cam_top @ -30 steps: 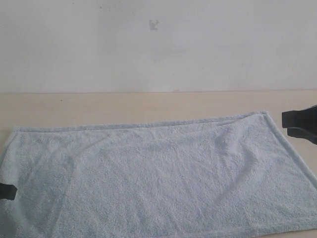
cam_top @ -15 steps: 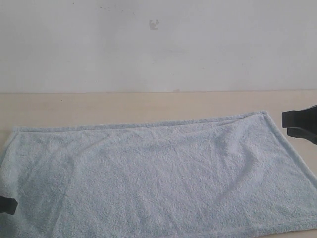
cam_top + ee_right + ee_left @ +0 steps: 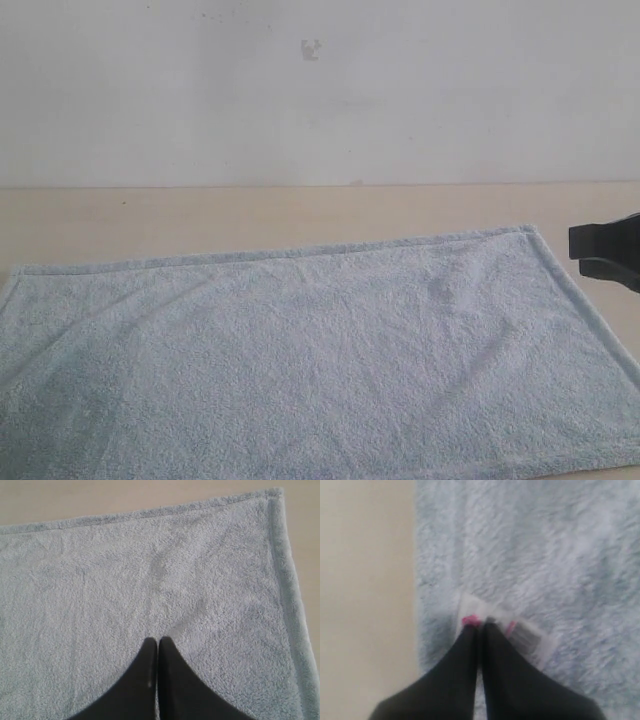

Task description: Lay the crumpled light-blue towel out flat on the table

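Note:
The pale light-blue towel point(image 3: 310, 350) lies spread across the beige table point(image 3: 200, 215), nearly flat, with faint ripples near its right end. In the left wrist view my left gripper point(image 3: 480, 625) is shut with its tips together over the towel point(image 3: 545, 555), overlapping the white tag point(image 3: 525, 635) near the towel's edge; this view is blurred. The exterior view does not show the left gripper. My right gripper point(image 3: 158, 640) is shut and empty above the towel point(image 3: 125, 570) near a hemmed corner point(image 3: 274, 494). A black part of the right arm point(image 3: 605, 250) shows at the right edge.
A plain white wall point(image 3: 320, 90) rises behind the table's far edge. Bare table point(image 3: 365, 580) runs along the towel's left side, and a strip of bare table point(image 3: 100, 497) lies beyond the far hem.
The left gripper, seen at the towel's left edge before, has left the exterior view. The towel's left end has shifted outward and lies flatter. The right arm has not moved.

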You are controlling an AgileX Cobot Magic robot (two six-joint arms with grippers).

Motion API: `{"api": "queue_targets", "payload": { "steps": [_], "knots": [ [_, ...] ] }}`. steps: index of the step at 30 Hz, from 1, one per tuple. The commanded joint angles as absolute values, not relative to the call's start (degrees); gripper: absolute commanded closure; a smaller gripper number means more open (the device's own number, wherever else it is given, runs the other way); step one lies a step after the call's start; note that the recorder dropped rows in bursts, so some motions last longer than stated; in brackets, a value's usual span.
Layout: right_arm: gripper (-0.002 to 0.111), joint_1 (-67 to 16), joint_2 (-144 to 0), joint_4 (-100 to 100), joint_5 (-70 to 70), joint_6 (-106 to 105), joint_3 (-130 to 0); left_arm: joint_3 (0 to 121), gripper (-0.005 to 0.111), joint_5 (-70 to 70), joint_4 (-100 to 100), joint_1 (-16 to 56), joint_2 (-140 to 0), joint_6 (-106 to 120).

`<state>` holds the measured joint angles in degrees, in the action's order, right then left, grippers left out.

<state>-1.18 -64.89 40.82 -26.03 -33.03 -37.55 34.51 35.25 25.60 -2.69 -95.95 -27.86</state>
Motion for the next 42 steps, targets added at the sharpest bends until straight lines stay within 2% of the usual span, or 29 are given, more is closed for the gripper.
{"api": "queue_targets", "payload": {
  "steps": [1, 8, 18, 22, 26, 31, 36, 42],
  "knots": [
    [0.108, -1.35, -64.60, 40.83, -25.01, -33.72, -37.33, 34.03, 0.103, 35.61, 29.83, -2.80, -92.45, -33.36],
    [0.108, -1.08, -74.94, 37.71, -22.15, -35.72, -43.27, 34.03, 0.103, 26.23, 26.90, -2.80, -83.79, -33.59],
    [0.108, -0.95, -101.53, 31.82, -24.42, -33.00, -62.21, 34.13, 0.103, 17.11, 24.37, -2.80, -77.65, -32.89],
    [0.108, -0.13, -111.17, 25.02, -31.98, -29.48, -75.44, 34.84, 0.103, 13.97, 23.57, -2.80, -78.19, -32.69],
    [0.108, 0.87, -118.99, 16.71, -35.99, -21.28, -86.76, 39.78, 0.103, 13.27, 23.57, -2.80, -81.73, -29.27],
    [0.108, 1.42, -125.13, 12.24, -40.63, -20.03, -95.42, 51.97, 0.103, 17.06, 23.82, -2.94, -92.76, -26.00],
    [0.108, 1.71, -126.68, 12.26, -38.17, -19.88, -96.94, 63.24, 0.103, 18.87, 23.60, -3.37, -104.60, -25.85],
    [0.108, 1.71, -126.82, 12.28, -35.40, -19.98, -97.34, 70.78, 0.103, 21.93, 23.79, -3.58, -114.09, -23.38]
  ]
}}
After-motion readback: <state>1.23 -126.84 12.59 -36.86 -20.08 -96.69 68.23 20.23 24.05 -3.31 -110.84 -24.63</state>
